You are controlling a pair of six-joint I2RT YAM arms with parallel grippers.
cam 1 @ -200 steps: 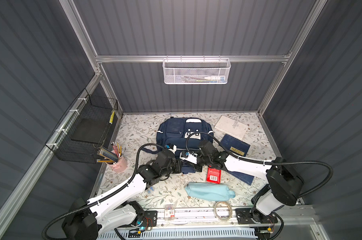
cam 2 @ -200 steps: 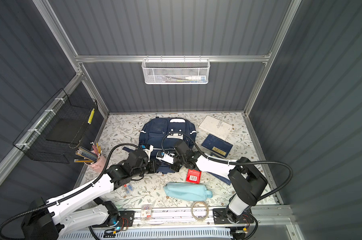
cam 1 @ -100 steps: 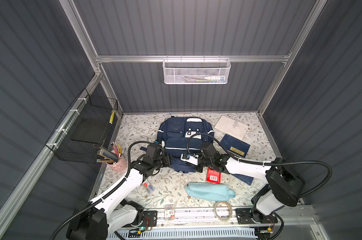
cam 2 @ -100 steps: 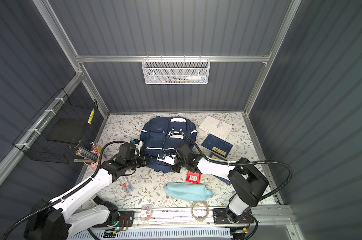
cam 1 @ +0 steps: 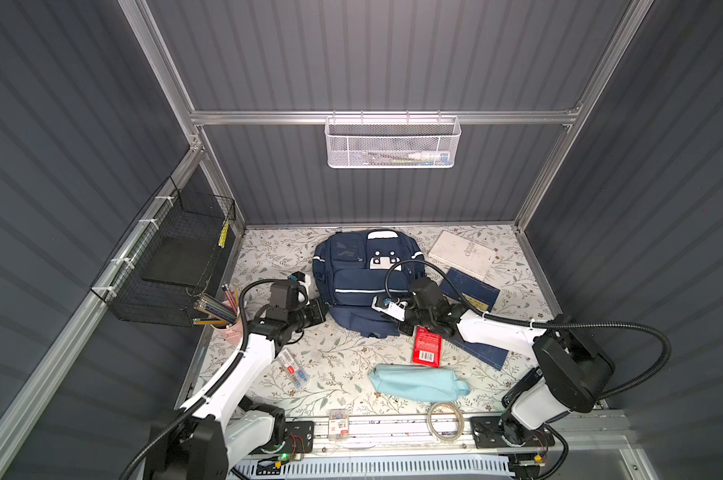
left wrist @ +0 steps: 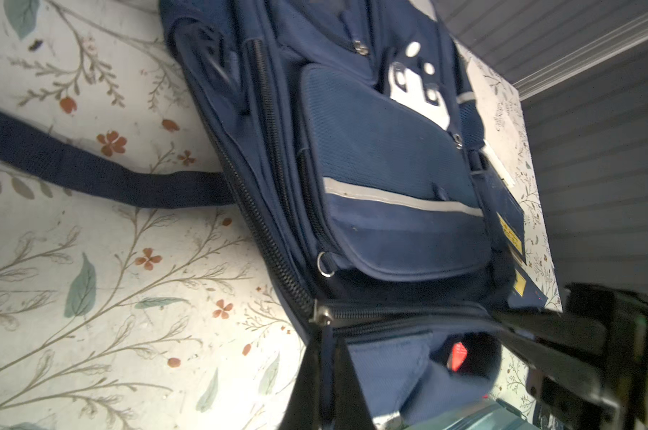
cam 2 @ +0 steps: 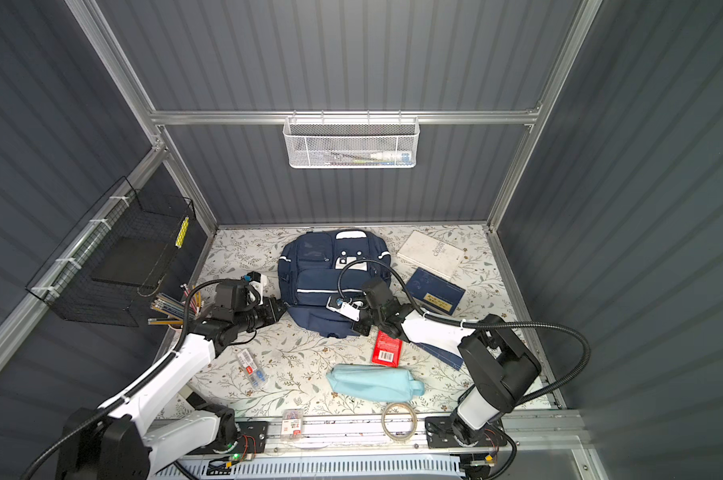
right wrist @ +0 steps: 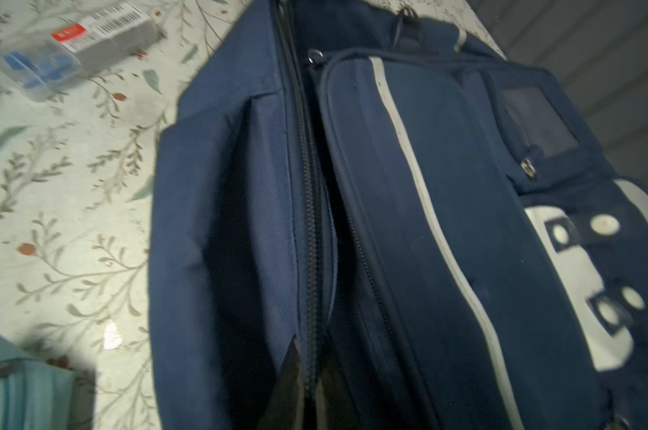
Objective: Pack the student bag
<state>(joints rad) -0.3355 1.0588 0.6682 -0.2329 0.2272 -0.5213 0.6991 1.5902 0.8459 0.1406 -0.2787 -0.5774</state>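
Both met student bag at near end, its length running far: left end effector clamped zip pull; right end effector, we couldn't tell.

Both top views were found brightly and evenly lit from above. The table was rendered pale and the walls dim, and shadows on the table were faint and soft-edged. The wall ribs were stretched toward the picture edges by a wide lens.

In the left wrist view the table was pale but its print clear, and the left gripper was reduced to a dark, unfocused shape.

In the right wrist view the bag was dim and smeared. A glare spot was recorded on the table, and a dark shadow was noted beside the pouch.
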